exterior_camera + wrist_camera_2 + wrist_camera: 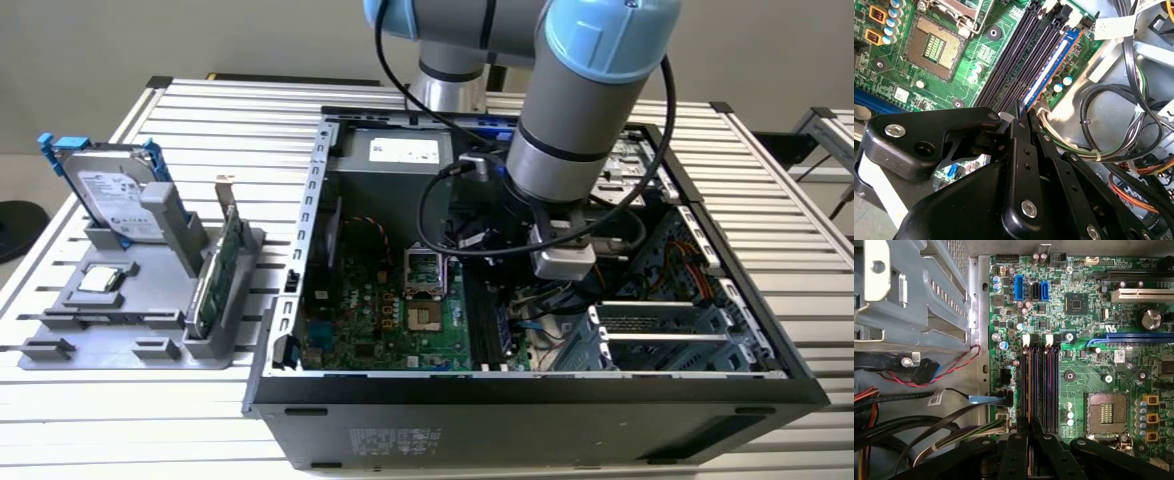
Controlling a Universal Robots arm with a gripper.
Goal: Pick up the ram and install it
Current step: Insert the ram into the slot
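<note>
1. The arm [587, 130] reaches down into an open computer case [534, 400] at the centre of the exterior view. Its wrist sits low over the motherboard [387, 320], toward the exterior view's right of the board.
2. In both wrist views the gripper [1024, 109] [1029, 424] hangs over the row of dark memory slots [1046, 385]. Its two black fingers [1019, 125] are drawn almost together.
3. The ram [1054, 65] stands on edge in the outermost slot, the one nearest the board's edge and the cable bundle [1114, 125]. Its pale-blue label shows in the second wrist view.
4. In the first wrist view the ram [1028, 385] appears as a thin line running along that slot and into the narrow gap between the fingertips, which pinch its near end.
5. The far end of the stick lies by the white slot latches [1026, 340].
6. The neighbouring slots beside the ram hold nothing, and the bare processor socket [1106, 412] lies on their other side.
7. At the exterior view's left, a grey holder [120, 320] stands on the slatted table [80, 420], well apart from the case. It carries a silver hard drive [114, 195] with blue rails and a green card [214, 270] set upright.
</note>
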